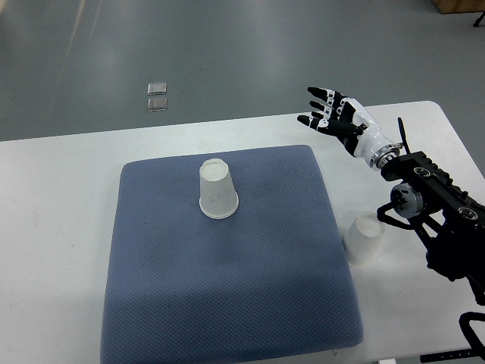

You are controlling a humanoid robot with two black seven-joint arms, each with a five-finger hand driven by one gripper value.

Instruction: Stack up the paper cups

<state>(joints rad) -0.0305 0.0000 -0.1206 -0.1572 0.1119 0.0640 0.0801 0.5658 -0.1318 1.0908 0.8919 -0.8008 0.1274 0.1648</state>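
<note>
Paper cups: two, unstacked

Paper cup one (218, 189): white, upside down, standing on the blue pad (227, 303) toward its far-middle part. Paper cup two (364, 240): white, also inverted, on the white counter (53, 227) just beside the pad's right edge, close under the robot's forearm. Right hand (333, 115): raised over the counter's far right area, fingers spread apart, holding nothing, well apart from both cups.

I find the top view evenly and brightly lit, sharp throughout, with soft glare on the floor (83, 45) toward eleven o'clock and only faint shadows.
</note>
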